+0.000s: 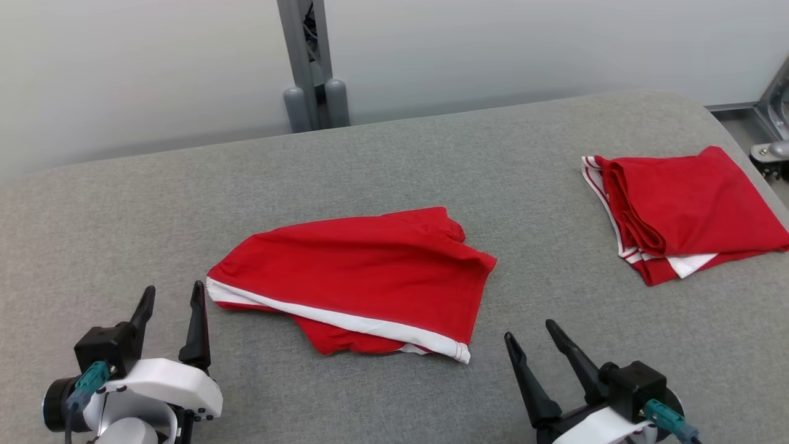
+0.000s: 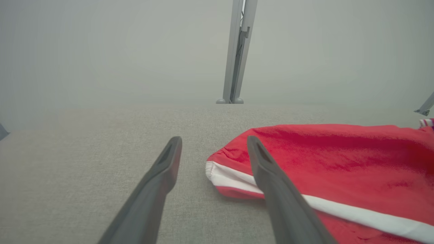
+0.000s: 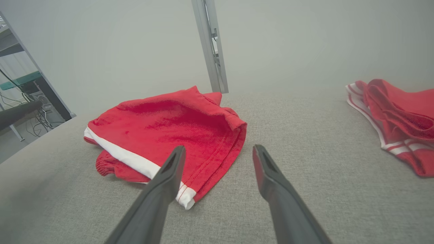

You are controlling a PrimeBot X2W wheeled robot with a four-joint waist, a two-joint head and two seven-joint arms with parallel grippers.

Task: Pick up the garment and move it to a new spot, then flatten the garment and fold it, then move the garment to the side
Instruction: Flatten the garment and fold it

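Observation:
A red garment [image 1: 363, 271] with a white stripe lies loosely folded in the middle of the grey padded table [image 1: 394, 154]. It also shows in the left wrist view as the garment [image 2: 339, 162] and in the right wrist view as the garment [image 3: 169, 132]. My left gripper [image 1: 174, 296] stands open just left of the garment's striped corner, nothing between its fingers. My right gripper [image 1: 529, 330] is open too, a little right of the garment's near right corner, holding nothing.
A second red garment with white trim [image 1: 678, 213] lies folded at the table's far right, near its edge. A grey metal post [image 1: 311, 61] stands behind the table's far edge. Metal framing [image 1: 770, 129] sits beyond the right corner.

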